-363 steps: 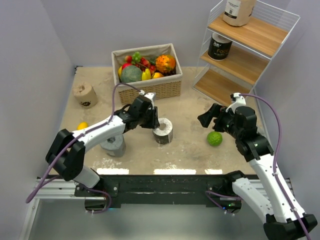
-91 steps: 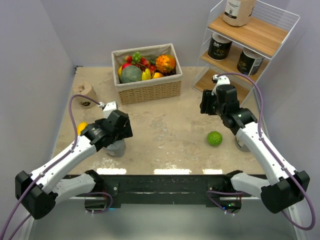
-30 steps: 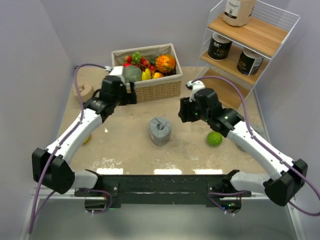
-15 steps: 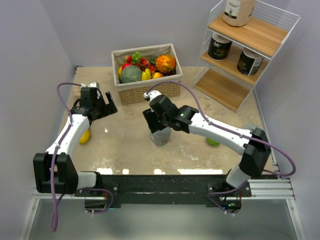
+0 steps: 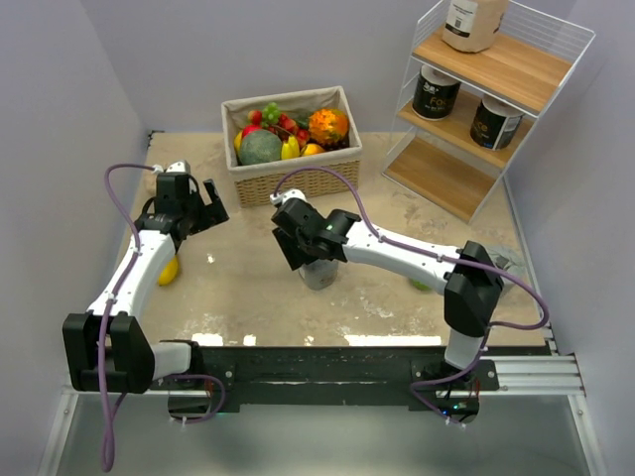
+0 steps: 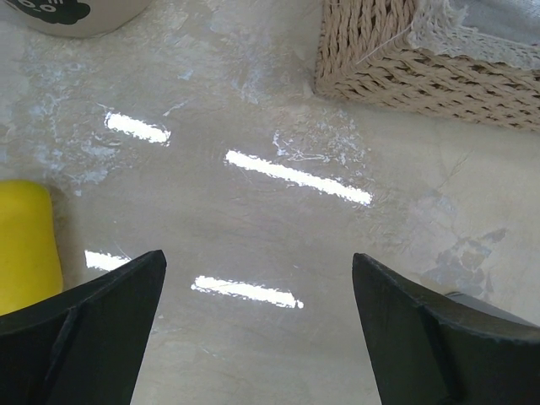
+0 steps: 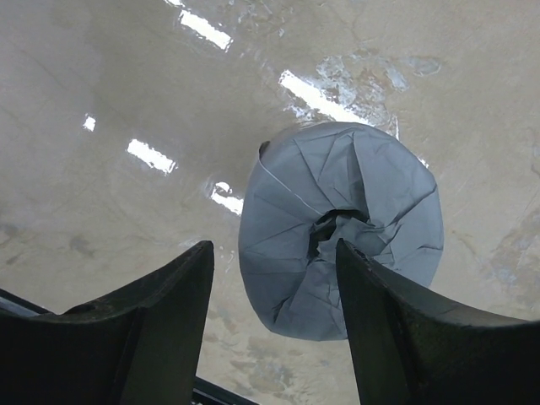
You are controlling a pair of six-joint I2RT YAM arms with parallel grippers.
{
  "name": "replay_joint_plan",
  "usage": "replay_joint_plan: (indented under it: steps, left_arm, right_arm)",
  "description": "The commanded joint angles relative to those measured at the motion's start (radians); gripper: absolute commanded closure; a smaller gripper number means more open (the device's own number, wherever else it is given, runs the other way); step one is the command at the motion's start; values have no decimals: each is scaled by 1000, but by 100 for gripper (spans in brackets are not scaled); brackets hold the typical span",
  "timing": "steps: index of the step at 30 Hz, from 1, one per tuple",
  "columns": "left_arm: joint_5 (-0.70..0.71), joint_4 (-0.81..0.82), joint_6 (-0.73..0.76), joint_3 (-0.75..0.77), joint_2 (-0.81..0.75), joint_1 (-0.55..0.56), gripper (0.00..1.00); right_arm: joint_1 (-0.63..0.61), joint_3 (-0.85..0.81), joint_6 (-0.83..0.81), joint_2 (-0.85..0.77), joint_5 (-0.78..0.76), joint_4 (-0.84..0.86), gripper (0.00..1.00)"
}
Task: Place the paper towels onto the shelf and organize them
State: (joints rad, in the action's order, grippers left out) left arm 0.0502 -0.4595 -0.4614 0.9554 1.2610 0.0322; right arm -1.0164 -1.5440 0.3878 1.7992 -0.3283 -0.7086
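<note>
A grey paper towel roll (image 5: 321,274) stands upright mid-table, its crimped top (image 7: 337,228) filling the right wrist view. My right gripper (image 5: 304,252) hovers just above its left side, open, fingers straddling part of the roll (image 7: 274,246) without clamping it. My left gripper (image 5: 203,203) is open over bare table (image 6: 259,256) at the left. Just beyond it sits a tan roll (image 6: 76,13), mostly hidden by the gripper in the top view. On the shelf (image 5: 516,74), two black rolls (image 5: 435,92) (image 5: 494,122) stand on the middle board and a tan roll (image 5: 473,22) on the top board.
A wicker fruit basket (image 5: 298,178) stands at the back centre, and its corner (image 6: 422,51) shows in the left wrist view. A yellow fruit (image 5: 169,268) lies under the left arm. A green lime (image 5: 422,285) peeks from behind the right arm. Something grey (image 5: 501,260) sits by the right elbow.
My right arm swung left from the table's right half to just above the grey roll. My left arm pulled back left toward the tan roll. My left gripper's fingers spread wider; my right gripper's drew closer together.
</note>
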Motion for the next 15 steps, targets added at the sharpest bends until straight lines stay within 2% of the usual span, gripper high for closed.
replay_joint_plan:
  steps: [1, 7, 10, 12, 15]
  left_arm:
    - [13, 13, -14, 14, -17, -8, 3]
    - [20, 10, -19, 13, -20, -8, 3]
    - [10, 13, -25, 9, -20, -8, 3]
    - [-7, 21, -29, 2, -18, -8, 3]
    - [-16, 24, -34, -3, -20, -8, 3]
  right_arm:
    - [-20, -39, 40, 25, -23, -22, 37]
    - [-34, -41, 28, 87, -75, -26, 40]
    - [-34, -45, -9, 104, -100, -19, 46]
    - [-34, -50, -38, 103, -148, -23, 56]
    - [-33, -44, -124, 69, -234, -28, 60]
